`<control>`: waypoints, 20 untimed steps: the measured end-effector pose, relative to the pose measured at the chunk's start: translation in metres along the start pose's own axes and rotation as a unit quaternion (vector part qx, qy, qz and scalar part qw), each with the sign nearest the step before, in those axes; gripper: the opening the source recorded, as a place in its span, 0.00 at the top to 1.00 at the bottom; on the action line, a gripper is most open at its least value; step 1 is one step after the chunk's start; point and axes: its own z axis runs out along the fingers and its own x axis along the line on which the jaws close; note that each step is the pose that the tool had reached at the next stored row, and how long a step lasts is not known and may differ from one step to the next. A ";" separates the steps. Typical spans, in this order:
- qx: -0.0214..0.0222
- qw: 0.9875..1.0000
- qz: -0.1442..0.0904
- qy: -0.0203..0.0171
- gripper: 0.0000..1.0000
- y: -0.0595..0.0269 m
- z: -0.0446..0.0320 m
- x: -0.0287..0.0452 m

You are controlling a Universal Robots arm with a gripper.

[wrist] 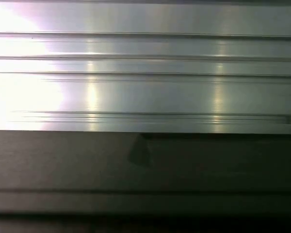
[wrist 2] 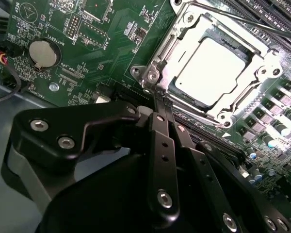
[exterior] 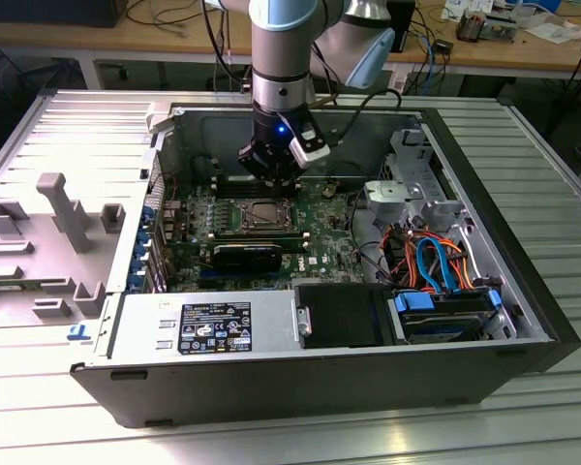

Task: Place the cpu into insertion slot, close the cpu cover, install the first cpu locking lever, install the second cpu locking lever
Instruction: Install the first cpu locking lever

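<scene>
The cpu (wrist 2: 216, 70) sits in the insertion slot (wrist 2: 155, 63), the cpu cover (wrist 2: 262, 68) closed over it. The pincer (wrist 2: 157, 97), fingers pressed together and empty, touches the slot's corner, apparently to work a locking lever (wrist 2: 262, 24).

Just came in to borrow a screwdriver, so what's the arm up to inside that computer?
A single robot arm is working on the motherboard of an open computer case. The cpu already sits in the insertion slot, and the cpu cover lies closed over it. In the second wrist view the pincer is closed, its tips at the corner of the socket by the thin lever wire there.
</scene>
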 end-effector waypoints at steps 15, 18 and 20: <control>0.004 1.000 0.000 0.000 0.89 -0.0032 -0.0030 -0.0002; 0.004 1.000 0.000 0.000 0.89 -0.0044 -0.0029 -0.0002; 0.004 1.000 0.000 0.000 0.89 -0.0045 -0.0030 -0.0002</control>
